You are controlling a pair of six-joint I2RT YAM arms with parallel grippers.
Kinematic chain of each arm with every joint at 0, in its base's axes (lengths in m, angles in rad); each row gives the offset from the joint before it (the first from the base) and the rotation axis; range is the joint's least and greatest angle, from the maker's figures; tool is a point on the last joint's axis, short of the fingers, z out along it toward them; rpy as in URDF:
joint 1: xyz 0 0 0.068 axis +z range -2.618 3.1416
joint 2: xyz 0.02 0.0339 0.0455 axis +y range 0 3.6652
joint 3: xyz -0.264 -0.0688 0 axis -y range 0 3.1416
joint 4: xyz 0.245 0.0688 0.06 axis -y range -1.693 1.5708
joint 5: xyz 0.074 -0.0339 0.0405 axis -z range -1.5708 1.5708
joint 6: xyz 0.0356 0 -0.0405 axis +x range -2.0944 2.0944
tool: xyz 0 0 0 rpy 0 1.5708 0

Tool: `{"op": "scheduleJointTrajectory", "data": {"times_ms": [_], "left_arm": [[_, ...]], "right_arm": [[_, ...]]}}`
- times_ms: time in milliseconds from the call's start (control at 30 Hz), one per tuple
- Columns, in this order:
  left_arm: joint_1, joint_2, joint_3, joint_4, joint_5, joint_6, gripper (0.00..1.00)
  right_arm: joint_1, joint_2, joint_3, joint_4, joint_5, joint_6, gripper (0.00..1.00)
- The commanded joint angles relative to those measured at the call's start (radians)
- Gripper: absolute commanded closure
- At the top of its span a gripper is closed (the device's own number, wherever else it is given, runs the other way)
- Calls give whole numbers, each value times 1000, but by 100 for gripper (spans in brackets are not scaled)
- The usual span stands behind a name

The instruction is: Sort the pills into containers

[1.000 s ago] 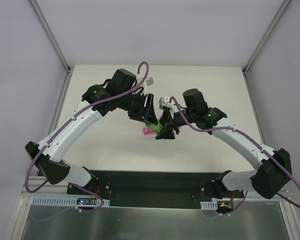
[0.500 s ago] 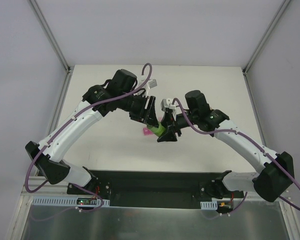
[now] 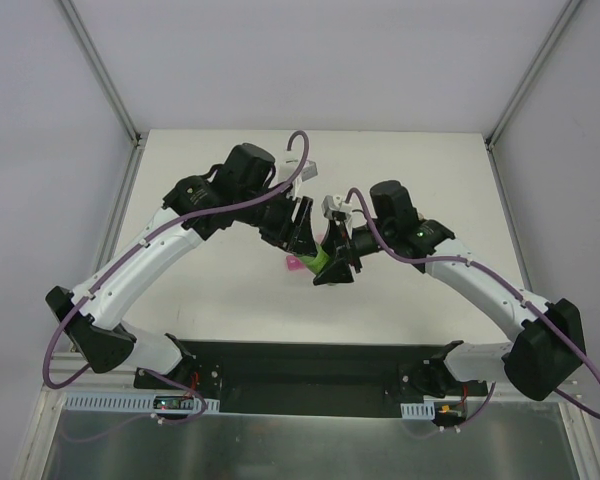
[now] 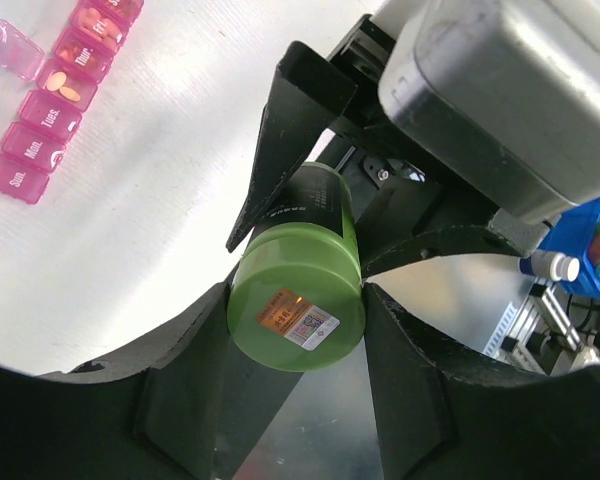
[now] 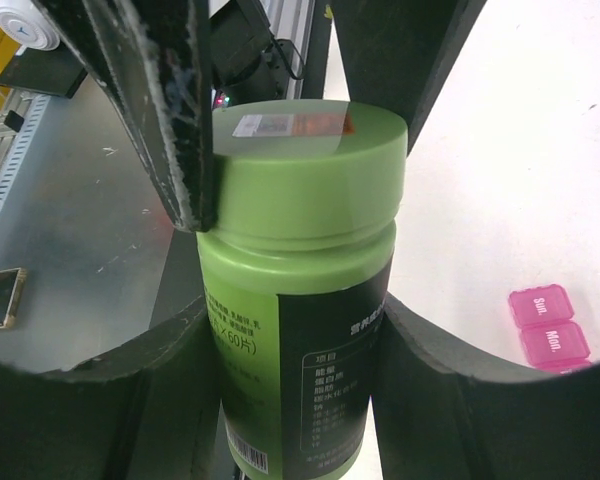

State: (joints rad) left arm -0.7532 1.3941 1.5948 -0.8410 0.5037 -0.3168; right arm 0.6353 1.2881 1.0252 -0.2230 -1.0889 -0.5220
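Change: the left arm has turned its wrist slightly, staying in place; the green bottle [image 3: 321,262] has stayed put.
Right claw [image 5: 295,340]: half-open, clamping the bottle's body.
Containers [image 4: 55,100]: pink strip lying flat on the table [image 3: 430,170], just left of the bottle.
Left claw [image 4: 295,335]: partly closed around the bottle's lid [image 4: 292,290].

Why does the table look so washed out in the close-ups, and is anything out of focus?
Left wrist view: the white table is overexposed, yet the green bottle and pink containers look sharp. Right wrist view: bottle label crisp, background soft. Top view: even light.
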Motion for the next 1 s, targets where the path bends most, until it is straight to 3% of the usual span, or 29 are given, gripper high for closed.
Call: {"op": "scheduleJointTrajectory", "data": {"times_ms": [0, 667, 767, 967], "left_arm": [[-37, 11, -48, -101, 100, 114, 85], [-43, 19, -48, -115, 297, 268, 82], [-49, 16, -61, -116, 283, 272, 82], [-80, -38, -94, -75, 125, 308, 78]], "right_arm": [[-9, -26, 35, 209, -83, 51, 90], [-8, -67, 13, 218, -108, 48, 91], [-8, -70, 15, 243, -109, 51, 91], [-9, -64, 13, 299, -137, 114, 91]]}}
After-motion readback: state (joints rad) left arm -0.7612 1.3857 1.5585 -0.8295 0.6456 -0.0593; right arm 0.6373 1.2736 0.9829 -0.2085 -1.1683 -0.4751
